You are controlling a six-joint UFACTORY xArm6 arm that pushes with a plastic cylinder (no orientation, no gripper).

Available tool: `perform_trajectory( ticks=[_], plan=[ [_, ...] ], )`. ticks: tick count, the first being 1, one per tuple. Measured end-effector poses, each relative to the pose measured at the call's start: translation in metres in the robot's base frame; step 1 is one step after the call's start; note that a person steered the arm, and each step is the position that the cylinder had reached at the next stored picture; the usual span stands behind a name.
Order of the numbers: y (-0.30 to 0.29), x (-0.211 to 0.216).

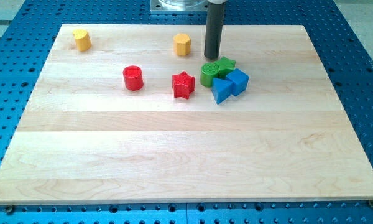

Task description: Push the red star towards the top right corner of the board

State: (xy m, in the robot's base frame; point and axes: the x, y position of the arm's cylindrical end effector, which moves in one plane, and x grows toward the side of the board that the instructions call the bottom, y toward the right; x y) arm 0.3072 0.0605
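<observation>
My tip [212, 57], a bare rod with no jaws, stood above-right of the red star [183, 84]; the green blocks [210, 74] probably blocked the star's path.

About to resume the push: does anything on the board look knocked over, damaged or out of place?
Nothing stands out. The red star sits flat beside the green and blue cluster, apart from it. My tip rests just above that cluster, to the star's upper right.
</observation>
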Motion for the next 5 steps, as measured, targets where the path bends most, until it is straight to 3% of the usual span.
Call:
perform_trajectory(
  ticks=[2, 3, 4, 5],
  plan=[
    [-0.035, 0.053],
    [-0.096, 0.116],
    [-0.083, 0.18],
    [-0.123, 0.223]
  ],
)
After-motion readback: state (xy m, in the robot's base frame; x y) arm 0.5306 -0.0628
